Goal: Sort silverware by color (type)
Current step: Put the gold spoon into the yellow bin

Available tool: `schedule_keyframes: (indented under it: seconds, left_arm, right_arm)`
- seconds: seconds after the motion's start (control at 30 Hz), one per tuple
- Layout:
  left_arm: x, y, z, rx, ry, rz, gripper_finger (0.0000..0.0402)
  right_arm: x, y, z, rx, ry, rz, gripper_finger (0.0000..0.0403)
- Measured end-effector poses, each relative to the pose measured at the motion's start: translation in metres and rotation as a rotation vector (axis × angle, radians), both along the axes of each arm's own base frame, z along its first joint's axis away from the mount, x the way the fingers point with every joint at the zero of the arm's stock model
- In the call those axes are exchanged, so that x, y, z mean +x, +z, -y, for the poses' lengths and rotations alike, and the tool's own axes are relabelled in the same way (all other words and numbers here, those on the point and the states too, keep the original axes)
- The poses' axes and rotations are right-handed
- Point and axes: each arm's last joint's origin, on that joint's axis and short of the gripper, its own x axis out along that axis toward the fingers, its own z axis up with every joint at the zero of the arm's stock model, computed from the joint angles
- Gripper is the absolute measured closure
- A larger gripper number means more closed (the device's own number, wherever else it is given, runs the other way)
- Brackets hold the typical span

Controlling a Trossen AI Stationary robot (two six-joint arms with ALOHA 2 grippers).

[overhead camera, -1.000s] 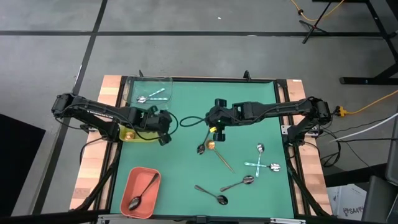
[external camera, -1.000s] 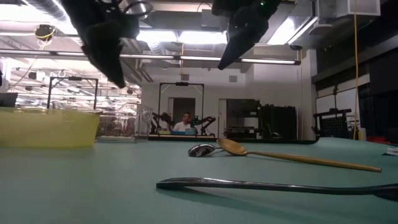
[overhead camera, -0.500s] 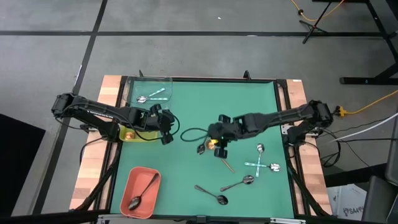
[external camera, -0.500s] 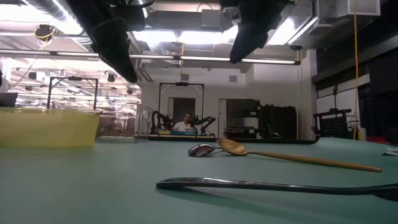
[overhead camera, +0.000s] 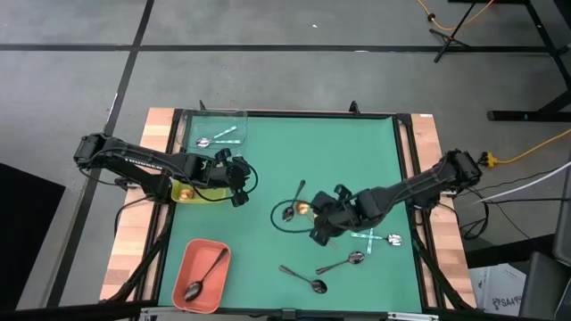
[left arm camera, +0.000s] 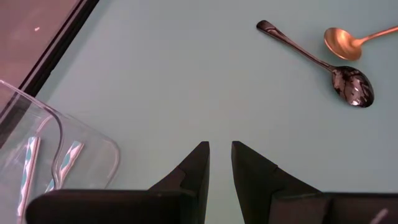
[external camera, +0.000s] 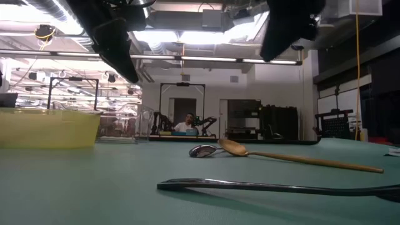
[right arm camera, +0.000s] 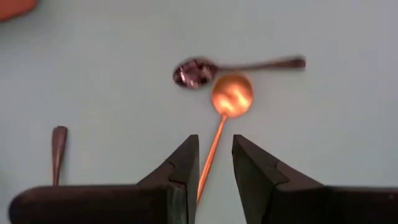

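A gold spoon [right arm camera: 230, 99] lies on the green mat, its bowl [overhead camera: 303, 208] beside the bowl of a dark spoon [overhead camera: 293, 203]. My right gripper [overhead camera: 315, 234] hovers above the gold spoon's handle [right arm camera: 211, 149], narrowly open. In the right wrist view [right arm camera: 215, 146] the handle shows in the gap between the fingers. The low view shows this gripper [external camera: 287, 31] well above the mat. My left gripper [overhead camera: 243, 183] hangs narrowly open and empty over the mat's left part, beside the yellow tray [overhead camera: 183, 193]. It also shows in the left wrist view [left arm camera: 219, 149].
A silver spoon, a silver fork and two dark spoons [overhead camera: 343, 261] [overhead camera: 305, 280] lie on the mat's near right. The salmon tray [overhead camera: 189, 259] at the near left holds a dark spoon. The clear tray [overhead camera: 214, 120] at the far left holds silver spoons.
My right gripper has gone from above the middle of the mat toward the table's near and right edges, along the gold spoon's handle, staying above the mat. No spoon has moved.
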Motion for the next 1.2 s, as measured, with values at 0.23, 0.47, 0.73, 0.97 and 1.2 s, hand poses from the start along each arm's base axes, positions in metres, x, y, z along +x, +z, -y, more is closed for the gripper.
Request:
schedule_keyframes:
  seconds: [0.23,0.47,0.73,0.97,1.2]
  left_arm:
    - [0.0,0.0,0.0,0.0,0.0,0.0,0.034]
    - [0.0,0.0,0.0,0.003,0.002,0.0,0.034]
    - [0.0,0.0,0.0,0.007,0.004,0.0,0.034]
    - [0.0,0.0,0.0,0.007,0.005,0.001,0.034]
    - [0.0,0.0,0.0,0.007,0.005,0.005,0.034]
  right_arm:
    - [-0.014,-0.037,-0.01,0.051,-0.09,-0.022,0.0318]
    - [-0.017,-0.067,-0.009,0.082,-0.098,0.029,0.0318]
    - [-0.026,-0.094,-0.005,0.091,-0.096,0.051,0.0318]
    - [-0.024,-0.103,-0.006,0.083,-0.009,0.138,0.0318]
    - [-0.02,-0.108,-0.005,0.002,0.006,0.156,0.0318]
